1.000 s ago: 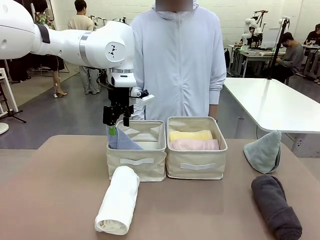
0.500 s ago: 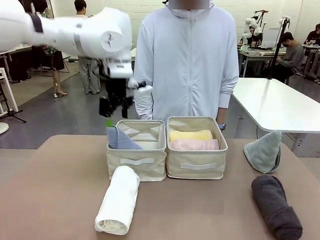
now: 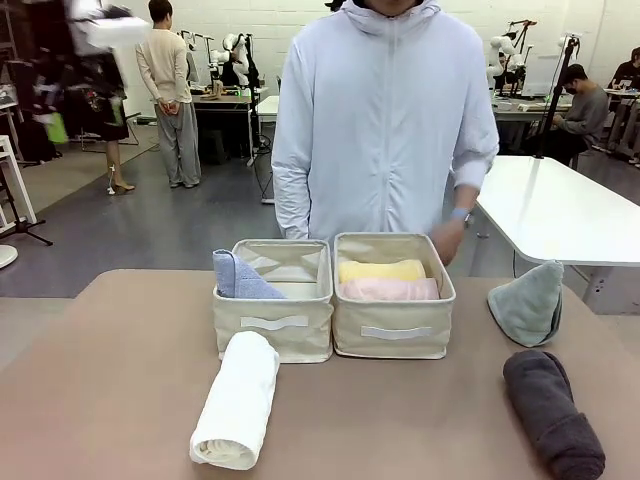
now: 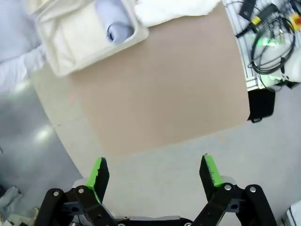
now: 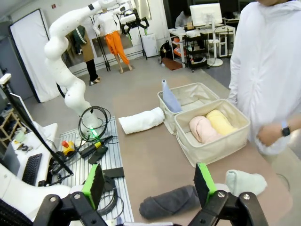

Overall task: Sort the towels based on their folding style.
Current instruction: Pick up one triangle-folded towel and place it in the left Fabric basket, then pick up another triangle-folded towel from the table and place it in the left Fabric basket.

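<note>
Beige fabric baskets stand side by side at the middle of the brown table, with a person in a pale zip jacket behind them. The left basket holds the light blue cone towel, upright against its left wall. The right basket holds the yellow roll and the pink roll, which touch, the pink one nearer the robot. The white roll lies on the table just in front of the left basket. To the right of the baskets and apart from them stands the grey-green cone, and the dark grey roll lies just in front of it. The left gripper hangs high over the table's edge, its jaws wide apart with nothing between them; in the front view it is a blur at the upper left. The right gripper is also high above the table, jaws spread and empty. The person's hand hangs behind the right basket's far right corner
</note>
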`<state>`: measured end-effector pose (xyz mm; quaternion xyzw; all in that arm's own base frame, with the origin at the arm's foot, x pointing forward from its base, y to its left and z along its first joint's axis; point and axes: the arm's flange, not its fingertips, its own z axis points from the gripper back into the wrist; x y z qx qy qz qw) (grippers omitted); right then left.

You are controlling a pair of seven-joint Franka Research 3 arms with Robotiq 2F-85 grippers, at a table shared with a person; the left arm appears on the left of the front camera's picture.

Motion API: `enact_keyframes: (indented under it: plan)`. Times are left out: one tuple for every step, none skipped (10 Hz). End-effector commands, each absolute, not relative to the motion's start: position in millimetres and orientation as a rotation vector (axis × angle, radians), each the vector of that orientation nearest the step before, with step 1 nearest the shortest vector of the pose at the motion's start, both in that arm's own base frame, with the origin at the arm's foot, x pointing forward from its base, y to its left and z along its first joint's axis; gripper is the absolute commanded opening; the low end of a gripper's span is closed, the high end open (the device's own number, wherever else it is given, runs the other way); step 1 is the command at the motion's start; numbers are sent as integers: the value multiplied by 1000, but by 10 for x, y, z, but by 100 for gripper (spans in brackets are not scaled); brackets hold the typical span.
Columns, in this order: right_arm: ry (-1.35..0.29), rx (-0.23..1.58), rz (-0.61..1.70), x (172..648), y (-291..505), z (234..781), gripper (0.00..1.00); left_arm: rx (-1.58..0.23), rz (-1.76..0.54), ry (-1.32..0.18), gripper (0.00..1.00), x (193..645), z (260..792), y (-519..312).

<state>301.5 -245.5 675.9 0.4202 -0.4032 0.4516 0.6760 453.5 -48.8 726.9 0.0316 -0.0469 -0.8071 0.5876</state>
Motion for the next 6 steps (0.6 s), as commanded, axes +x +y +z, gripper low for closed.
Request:
enact_keyframes:
  plan:
    - [-910, 943, 1034, 3001, -2468, 6759, 100, 52, -1803, -193, 100, 4563, 6883, -265]
    - [-910, 943, 1034, 3001, -2468, 6759, 100, 32, -1743, -194, 100, 4578, 6789, -127]
    - [-910, 943, 1034, 3001, -2468, 6759, 100, 35, -1689, -129, 100, 4636, 6727, -91]
    - [-910, 943, 1034, 3001, -2468, 6759, 100, 49, -1785, -160, 100, 4601, 7033, -43]
    - [-910, 943, 1034, 3001, -2468, 6759, 100, 49, -1785, -160, 100, 4601, 7033, -43]
    - [-910, 943, 1034, 3001, -2468, 6759, 100, 49, -1785, -160, 100, 4601, 7033, -43]
